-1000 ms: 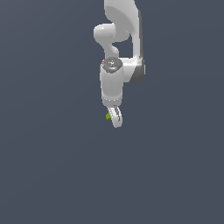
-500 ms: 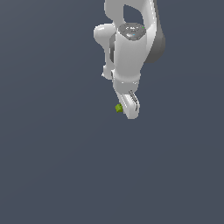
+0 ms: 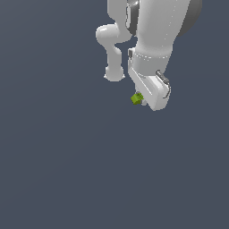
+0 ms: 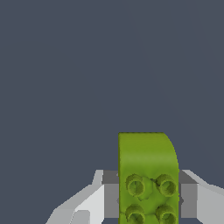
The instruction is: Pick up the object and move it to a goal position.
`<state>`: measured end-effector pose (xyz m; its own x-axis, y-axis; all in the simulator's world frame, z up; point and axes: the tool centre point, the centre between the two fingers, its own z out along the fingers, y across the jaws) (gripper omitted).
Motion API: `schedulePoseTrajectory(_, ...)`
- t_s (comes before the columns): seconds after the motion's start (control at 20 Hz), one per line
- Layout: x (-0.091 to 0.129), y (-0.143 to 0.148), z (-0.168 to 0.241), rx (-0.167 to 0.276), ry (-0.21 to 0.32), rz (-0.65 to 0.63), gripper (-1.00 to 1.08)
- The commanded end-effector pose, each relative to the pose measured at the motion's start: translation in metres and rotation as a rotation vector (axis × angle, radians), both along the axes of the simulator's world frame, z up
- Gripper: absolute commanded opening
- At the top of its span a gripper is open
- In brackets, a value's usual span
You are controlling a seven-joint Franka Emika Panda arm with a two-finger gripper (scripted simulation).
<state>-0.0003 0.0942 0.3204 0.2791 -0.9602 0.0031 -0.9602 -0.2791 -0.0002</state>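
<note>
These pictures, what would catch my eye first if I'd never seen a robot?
A tiny lime-green studded block, bright against plain dark grey, pinched between the two pale fingers of the hand. In the exterior view it peeks out below a bulky white arm reaching down from the top, towards that view's right.

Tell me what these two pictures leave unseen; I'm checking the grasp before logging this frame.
- Exterior view: the end effector has its fingertips partly hidden behind its own white body, so contact with the green block is unclear there.
- Exterior view: the block is too small to show its studs.
- Wrist view: the green block and the fingers are cut off by the picture's edge.
- Both views: no goal marker or surface shows, only plain grey.
</note>
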Motion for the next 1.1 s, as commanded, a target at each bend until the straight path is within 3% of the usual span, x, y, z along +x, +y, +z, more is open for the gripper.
schedulePoseTrajectory(0.0,0.006,0.010,0.020,0.000,0.001,0.000,-1.00)
schedulePoseTrajectory(0.5,0.024,0.038,0.074,0.002,0.001,0.002,-1.00)
schedulePoseTrajectory(1.05,0.032,0.048,0.094,0.003,0.001,0.002,-1.00)
